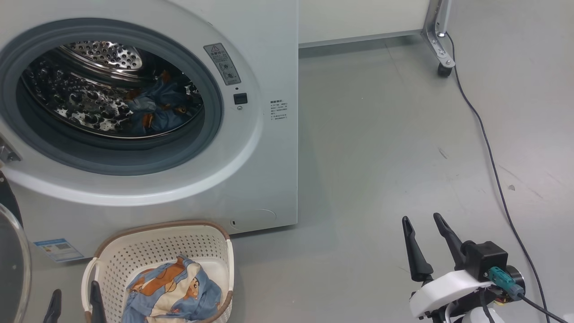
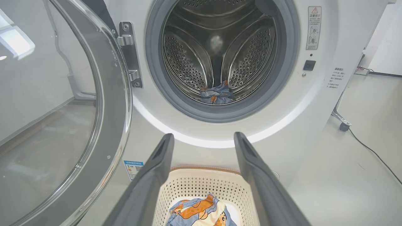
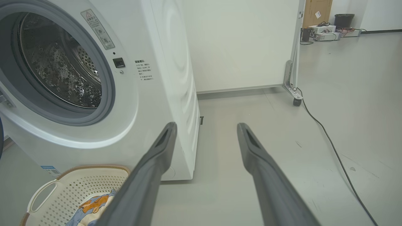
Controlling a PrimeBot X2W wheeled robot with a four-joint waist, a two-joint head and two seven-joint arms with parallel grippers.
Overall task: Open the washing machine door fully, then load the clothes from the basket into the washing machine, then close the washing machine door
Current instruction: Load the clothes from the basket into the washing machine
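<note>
Grey laboratory floor (image 1: 381,157) stretches out beside the white front-loading washing machine (image 1: 269,179), which fills the head view from nine to twelve o'clock. The washing machine door (image 2: 103,94) stands swung wide on its metal hinge (image 2: 130,53), at nine o'clock in the left wrist view, so the opening step looks finished. Loading appears to be partway through. One blue printed garment (image 1: 157,110) lies low in the perforated steel drum (image 2: 188,62), inside the grey rubber gasket (image 1: 112,159). A bundle of clothes (image 1: 175,291), light blue with orange-brown cartoon figures and a beige patch, sits in the cream perforated basket (image 1: 152,244). The basket stands on the floor at seven o'clock, just in front of the machine and below its porthole. By that reckoning the bundle has yet to be lifted into the drum and the door shut before the job is complete. The left gripper (image 1: 75,289) hangs at the basket's nine o'clock rim, its two dark fingers spread apart and holding nothing; in its own wrist view they frame the bundle below. The right gripper (image 1: 421,218) hovers at five o'clock over bare floor, well apart from the basket, jaws likewise wide and empty. A black cable (image 1: 489,157) trails from one o'clock past a castered panel stand (image 1: 439,47)
</note>
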